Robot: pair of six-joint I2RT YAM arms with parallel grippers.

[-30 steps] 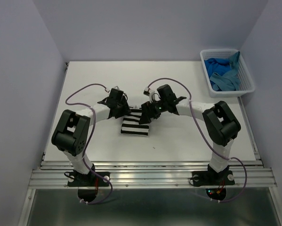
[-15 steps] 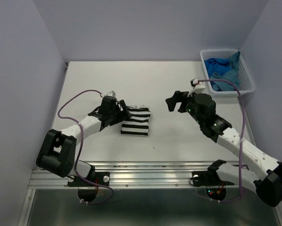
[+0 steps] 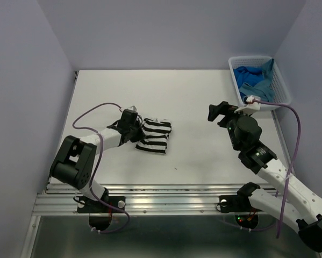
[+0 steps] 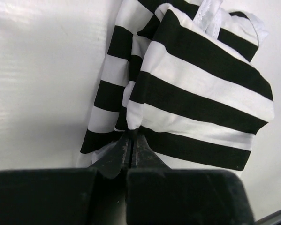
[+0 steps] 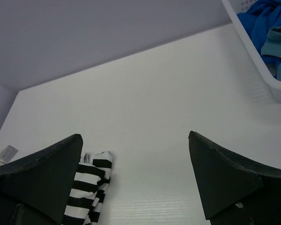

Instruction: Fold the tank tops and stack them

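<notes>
White table, plain grey walls: one top folded, two to go.
Striped top lies folded left of centre. The left gripper has its jaws together on the top's left edge, apparently nipping the cloth, prob. to tidy or shift the fold. Right gripper hangs w/ jaws wide apart, holding nothing, near the basket at the far right corner, likely its next stop. Basket holds the royal blue top & teal top, both bunched, not yet folded.
</notes>
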